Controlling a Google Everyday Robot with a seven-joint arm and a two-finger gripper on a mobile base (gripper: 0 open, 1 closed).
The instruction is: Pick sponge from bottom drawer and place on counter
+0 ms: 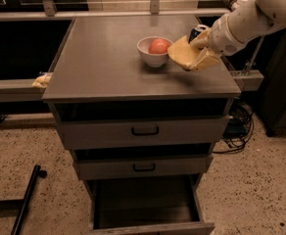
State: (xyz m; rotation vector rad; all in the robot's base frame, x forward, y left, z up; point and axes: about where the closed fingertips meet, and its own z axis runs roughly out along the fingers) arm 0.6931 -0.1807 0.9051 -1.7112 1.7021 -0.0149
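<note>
The pale-yellow sponge [183,53] is at my gripper [200,58], just above the right side of the grey counter [104,58] and right next to a white bowl [151,54]. The gripper is opening, and the white arm reaches in from the upper right. The bottom drawer [153,227] is pulled open at the foot of the cabinet. Its dark interior shows nothing inside.
The white bowl holds a red-orange ball [158,46]. A dark can [197,32] stands behind the gripper. A yellowish ragged wad [42,80] lies on the left ledge. The two upper drawers [144,130] have black handles. A black bar [27,198] lies on the floor, and cables [238,126] lie at the right.
</note>
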